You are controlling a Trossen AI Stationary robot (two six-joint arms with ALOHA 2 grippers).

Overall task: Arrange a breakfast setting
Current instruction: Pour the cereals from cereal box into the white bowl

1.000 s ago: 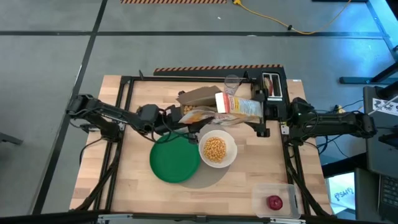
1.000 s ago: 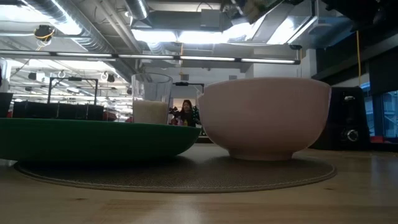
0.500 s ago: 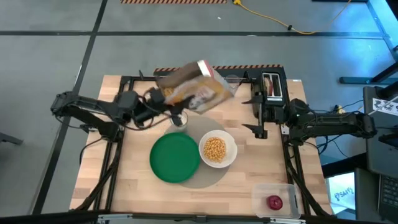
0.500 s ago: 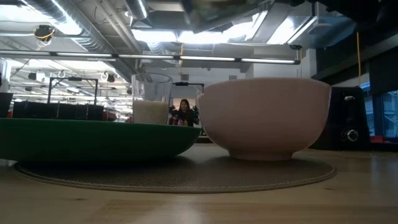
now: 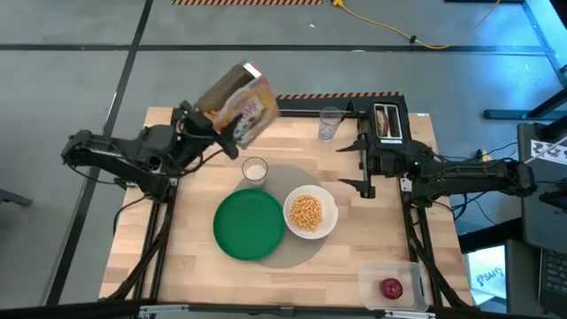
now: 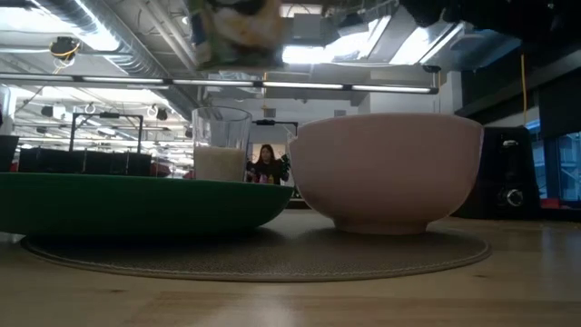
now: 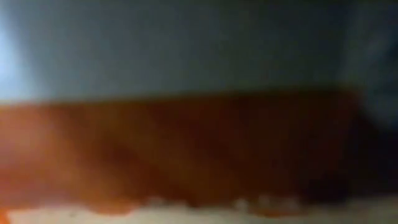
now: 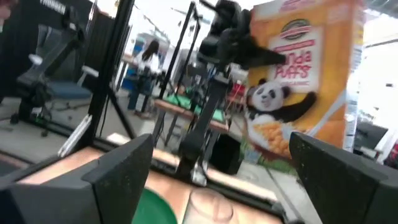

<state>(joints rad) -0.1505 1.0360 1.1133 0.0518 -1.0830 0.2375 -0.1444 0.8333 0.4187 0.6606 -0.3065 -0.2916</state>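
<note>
Nearest the front edge of the desk (image 5: pixel 354 266) we see a clear tub (image 5: pixel 392 285) with the red apple (image 5: pixel 391 288) in it, off toward the right arm's side. Farther in lies the round grey mat (image 5: pixel 297 252), carrying the green plate (image 5: pixel 249 224) and, touching it, the white bowl (image 5: pixel 310 213) filled with yellow cereal puffs. Just behind the plate, at the mat's far edge, stands the small milk glass (image 5: pixel 254 170), partly filled with milk. Our right gripper (image 5: pixel 353 165) hovers beside the bowl with its fingers spread wide and nothing between them. Our left gripper (image 5: pixel 205 124) is lifted over the desk's far left part, its fingers clamped on a cereal box (image 5: pixel 236 106) held roughly upright. At the back edge stand an empty clear glass (image 5: pixel 330 123) and a toaster (image 5: pixel 387 121).
</note>
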